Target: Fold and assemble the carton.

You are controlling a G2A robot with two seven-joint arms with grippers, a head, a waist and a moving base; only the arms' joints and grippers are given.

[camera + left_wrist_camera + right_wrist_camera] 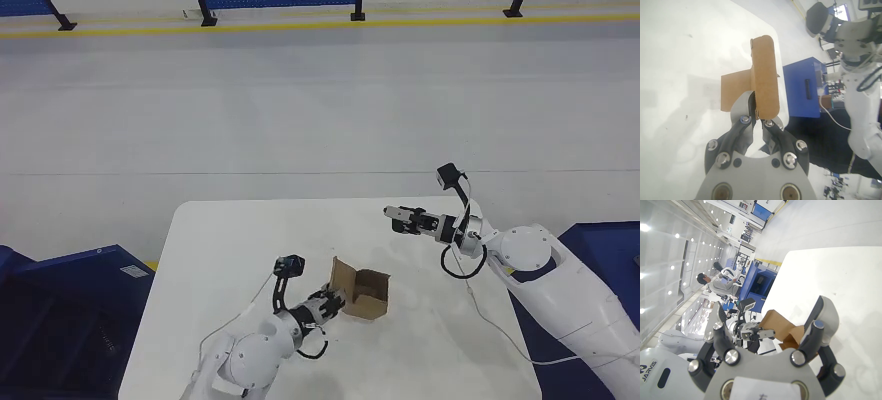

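Item, carton [362,290]: you are viewing it half-formed, sitting near the table [250,240] middle, left gripper [756,107] clamping its raised flap, right gripper [392,215] hanging wide open, empty, near the far edge; remaining flaps are probably awaiting folding.

Legible txt "JARVIS" on robot, label [133,271] on blue bin [70,262] seems too small

Left end effector [755,108] low, clamped on a carton flap [764,75]; right end effector [769,303] well apart, spread wide open.
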